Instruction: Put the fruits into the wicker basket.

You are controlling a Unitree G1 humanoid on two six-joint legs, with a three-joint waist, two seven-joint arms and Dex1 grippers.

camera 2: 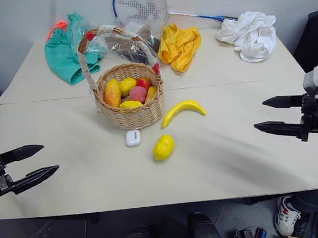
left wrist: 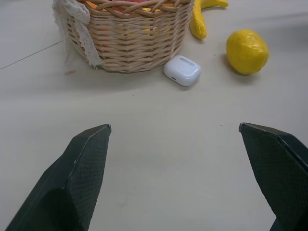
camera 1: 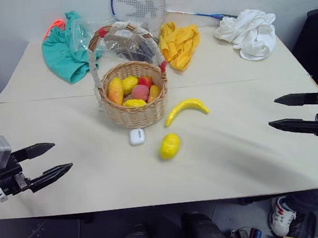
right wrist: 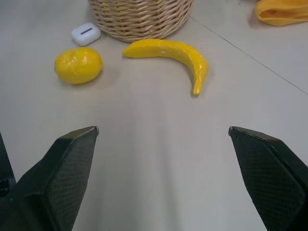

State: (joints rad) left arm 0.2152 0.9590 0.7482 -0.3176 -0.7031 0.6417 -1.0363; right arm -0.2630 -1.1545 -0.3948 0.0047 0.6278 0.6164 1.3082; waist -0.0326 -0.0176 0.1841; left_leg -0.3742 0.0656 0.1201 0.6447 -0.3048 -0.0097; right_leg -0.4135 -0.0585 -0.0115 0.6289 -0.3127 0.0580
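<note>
Beige tabletop (camera 1: 247, 161) nearest holds both grippers, left gripper (camera 1: 49, 161) and right gripper (camera 1: 281, 112), jaws spread wide, empty. Beyond lie the lemon (camera 1: 169, 145) and a white earbud case (camera 1: 137, 136), then the banana (camera 1: 185, 108) beside the wicker basket (camera 1: 133, 113), holding perhaps five small fruits (camera 1: 128, 90). Farthest: yellow cloth (camera 1: 179, 43), badminton racket (camera 1: 138, 5).

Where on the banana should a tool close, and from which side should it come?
Probably across the thick middle of the banana, from above. It lies flat on the table, clear of the lemon, with one end near the wicker basket. The open right tool is on its free side, so it seems the better choice.
</note>
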